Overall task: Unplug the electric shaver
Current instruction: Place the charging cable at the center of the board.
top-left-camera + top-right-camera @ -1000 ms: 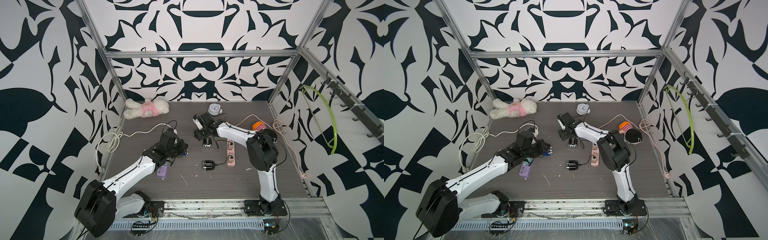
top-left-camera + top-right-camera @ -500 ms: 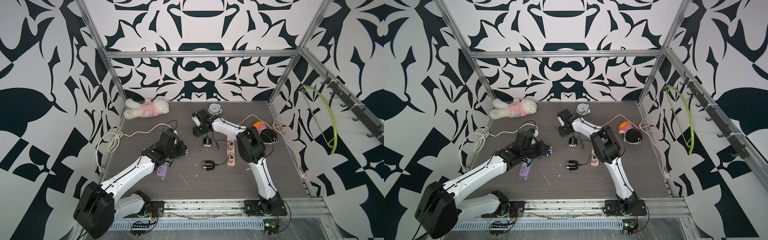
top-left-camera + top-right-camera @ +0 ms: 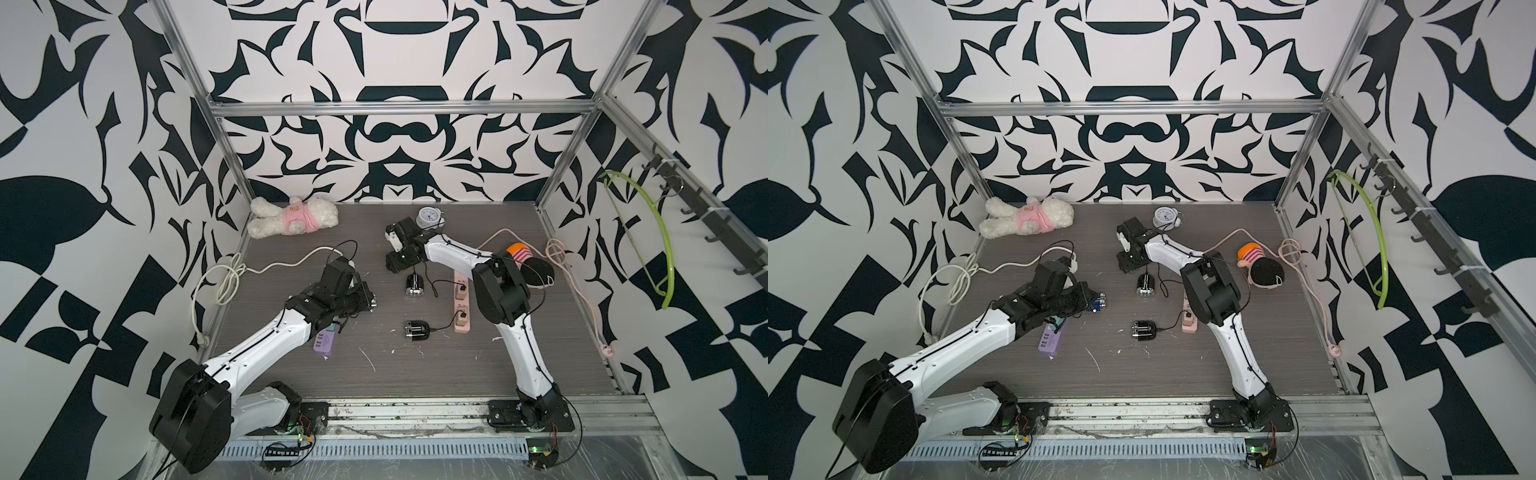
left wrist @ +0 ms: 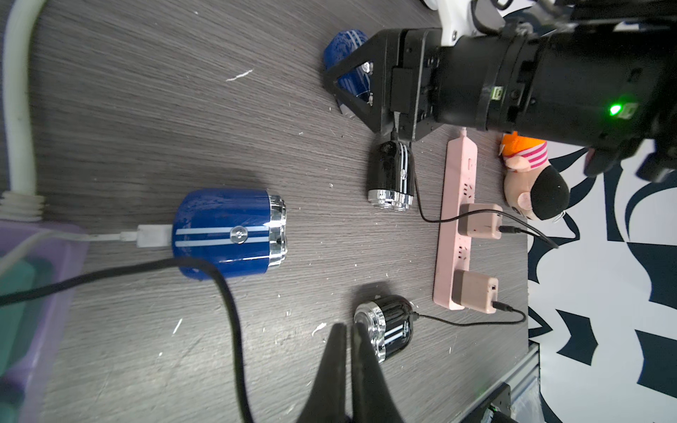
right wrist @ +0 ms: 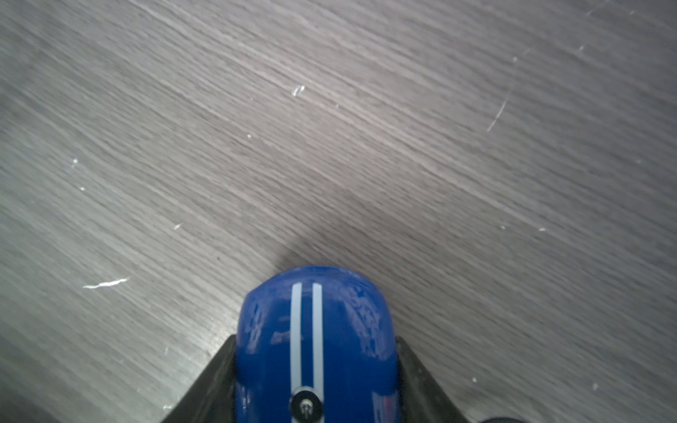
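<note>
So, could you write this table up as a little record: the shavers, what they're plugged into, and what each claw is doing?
Held blue shaver: clamped in the right gripper, no cable at its visible end
Second blue shaver: on the table, white cable plugged in, leading toward the purple power strip
Black shaver near right gripper: wired to an adapter on the pink power strip
Second black shaver: wired to another adapter on that strip
Left gripper: shut, nothing visibly held

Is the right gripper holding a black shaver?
No, the right gripper grips a blue shaver with two white stripes.
</note>
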Tool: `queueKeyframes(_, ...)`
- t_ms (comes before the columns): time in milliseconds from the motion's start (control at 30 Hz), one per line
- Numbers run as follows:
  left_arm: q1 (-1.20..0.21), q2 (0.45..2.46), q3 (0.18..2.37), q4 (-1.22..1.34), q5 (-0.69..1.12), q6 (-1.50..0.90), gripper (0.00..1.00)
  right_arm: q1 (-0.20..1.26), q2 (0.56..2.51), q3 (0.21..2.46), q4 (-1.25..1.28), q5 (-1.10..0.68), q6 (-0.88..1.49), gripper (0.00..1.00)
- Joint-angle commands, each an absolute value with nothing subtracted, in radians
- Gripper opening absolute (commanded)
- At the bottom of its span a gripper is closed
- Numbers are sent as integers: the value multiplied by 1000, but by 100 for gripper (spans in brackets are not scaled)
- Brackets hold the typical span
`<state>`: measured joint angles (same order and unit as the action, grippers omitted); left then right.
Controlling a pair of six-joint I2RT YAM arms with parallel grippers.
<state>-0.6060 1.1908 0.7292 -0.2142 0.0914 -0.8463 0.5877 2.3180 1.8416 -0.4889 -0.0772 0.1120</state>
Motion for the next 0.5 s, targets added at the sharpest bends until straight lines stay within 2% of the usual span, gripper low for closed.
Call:
queueKeyframes(0,-615,1202,761,-221,73,-832,5,578,2271,1810,-470,-89,123,24)
queueKeyframes(67,-620,1204,759,-220,66,-834,12,576,2253,1795,-459,-98,120,32)
queueKeyframes(233,-633,1214,759,-224,57,-836,13,575,2228,1765,-453,-107,102,49)
queueKeyframes(433,-656,1225,764,-225,37,-847,14,573,2184,1712,-424,-119,90,52)
queueKeyframes(467,-663,1229,767,-224,34,-847,17,572,2178,1705,-424,-119,88,53)
